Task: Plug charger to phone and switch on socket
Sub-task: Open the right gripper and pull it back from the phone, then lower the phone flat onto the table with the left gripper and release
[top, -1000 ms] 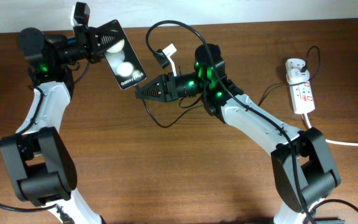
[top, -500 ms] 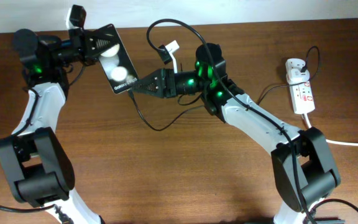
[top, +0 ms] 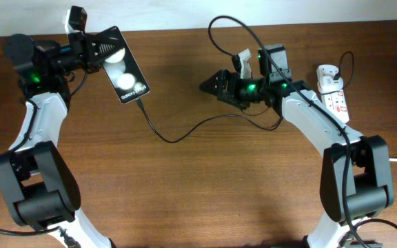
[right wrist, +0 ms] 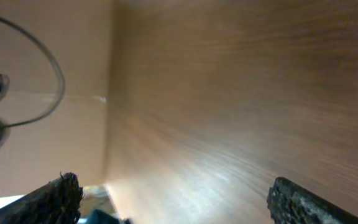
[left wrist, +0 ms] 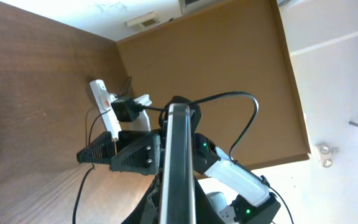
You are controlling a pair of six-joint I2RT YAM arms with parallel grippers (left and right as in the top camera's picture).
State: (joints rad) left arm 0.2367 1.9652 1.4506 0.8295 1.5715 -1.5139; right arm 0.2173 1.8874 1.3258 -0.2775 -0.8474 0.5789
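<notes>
The left gripper (top: 100,47) is clamped on the phone (top: 125,71), holding it tilted over the far left of the table (top: 205,193). The charger (top: 174,140) cable meets the phone's near end and sags rightward toward the socket (top: 336,103) at far right. The right gripper (top: 207,84) hangs between them, jaws wide, empty.

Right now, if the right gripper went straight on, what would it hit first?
Likely the table top: the right gripper points left and down toward it, below the phone, with nothing between. Heights are unclear from overhead, so it could miss.
</notes>
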